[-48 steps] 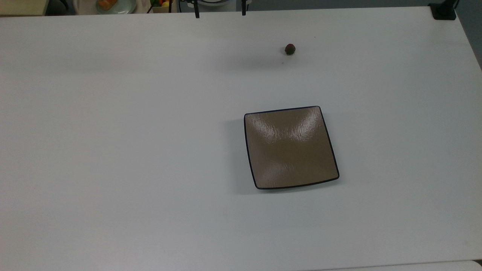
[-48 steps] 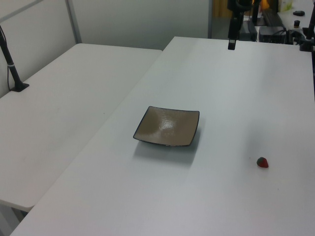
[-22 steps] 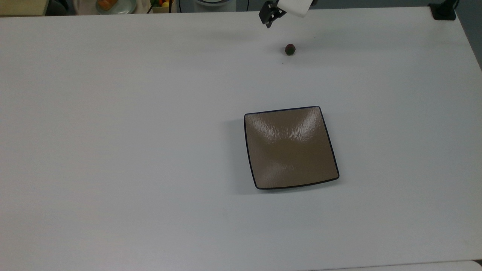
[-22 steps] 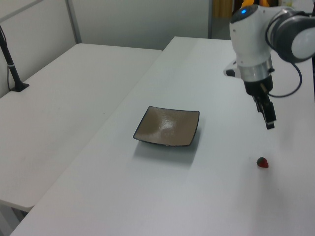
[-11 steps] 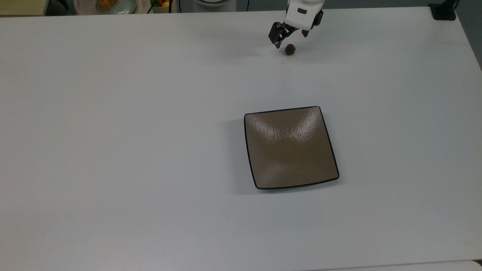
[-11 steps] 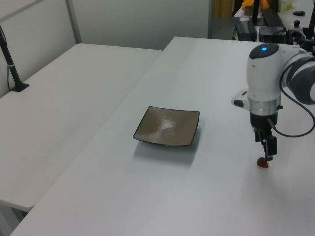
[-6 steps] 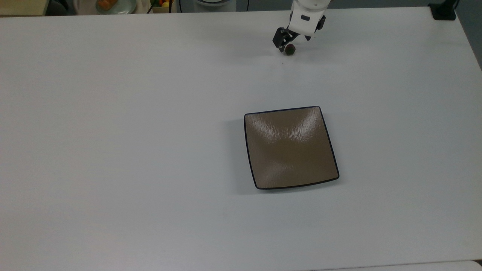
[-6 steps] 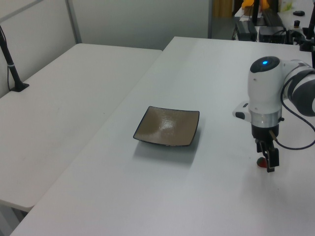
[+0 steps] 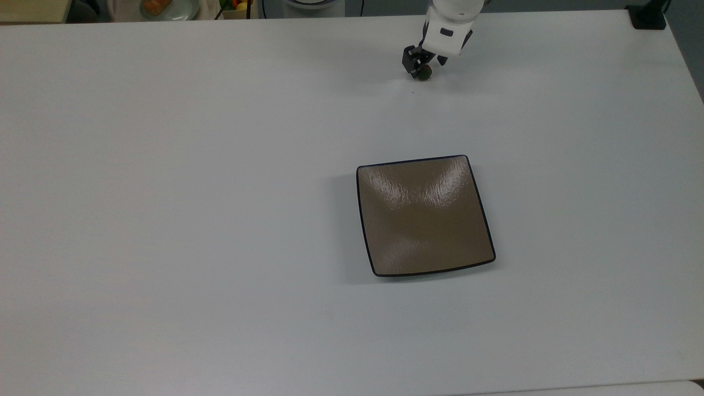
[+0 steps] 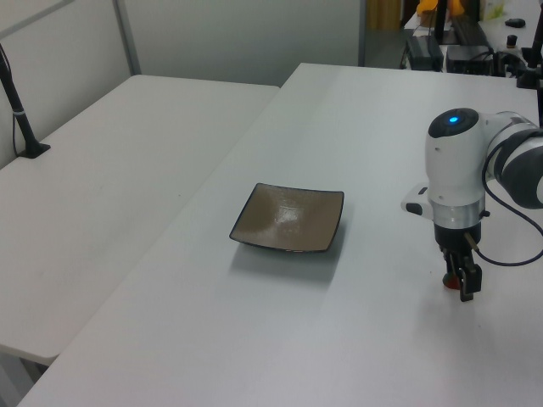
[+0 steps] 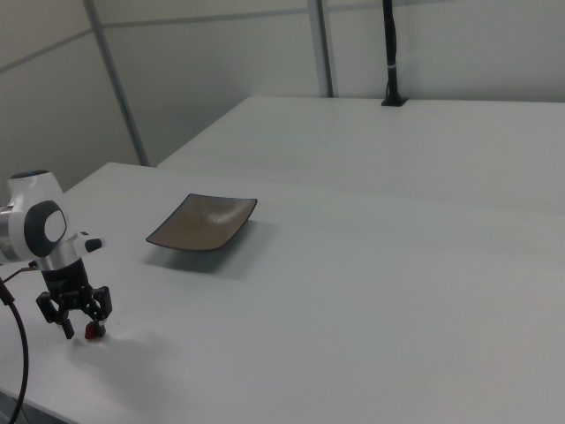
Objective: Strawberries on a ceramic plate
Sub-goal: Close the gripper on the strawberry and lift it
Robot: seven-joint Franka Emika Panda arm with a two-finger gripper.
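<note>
The strawberry [image 9: 424, 72] is a tiny red fruit lying on the white table near the far edge in the top view. My gripper [image 9: 422, 69] has come down over it and is open, with one finger on each side of the fruit. From the right view the strawberry [image 11: 92, 331] sits on the table between the fingers of the gripper [image 11: 85, 324]. In the left view the gripper [image 10: 461, 285] hides part of the strawberry [image 10: 449, 281]. The square brown ceramic plate [image 9: 426, 214] [image 10: 288, 217] [image 11: 201, 221] lies bare, well apart from the fruit.
A black clamp [image 9: 648, 16] sits at the table's far right corner in the top view. A second white table [image 10: 102, 195] adjoins, with a black pole [image 10: 20, 110] on it. The arm's cable [image 11: 19, 353] hangs at the right view's left edge.
The arm came in from the far edge and lowered over the strawberry. Over the last second the fingers dropped to table level around it. Strawberry and plate have not moved.
</note>
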